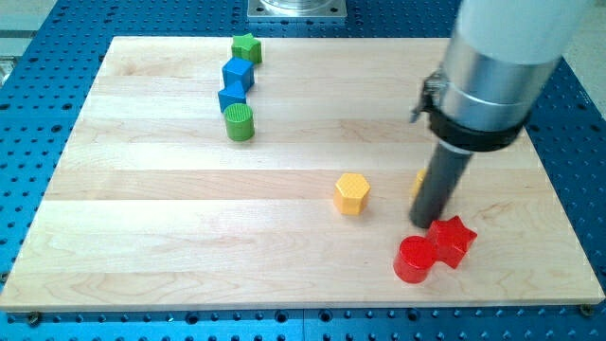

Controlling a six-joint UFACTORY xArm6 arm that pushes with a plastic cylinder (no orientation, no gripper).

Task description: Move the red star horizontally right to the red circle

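My tip [423, 224] rests on the desk [170, 237], no fingers in view so their state can't be told; red star [453, 239] just right-below it, touching red circle [414, 260].

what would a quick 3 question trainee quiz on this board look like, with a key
1. True or false: the red star touches the red circle.
2. Which block lies nearest my tip? A) green cylinder B) red star C) yellow hexagon
3. Fill in: the column at the view's top left runs, from top to bottom, green star, two ____ blocks, green cylinder.

Key
1. True; the star sits against the circle's upper right.
2. B; the tip stands just to the upper left of the star.
3. blue

A further yellow block is mostly hidden behind the rod.
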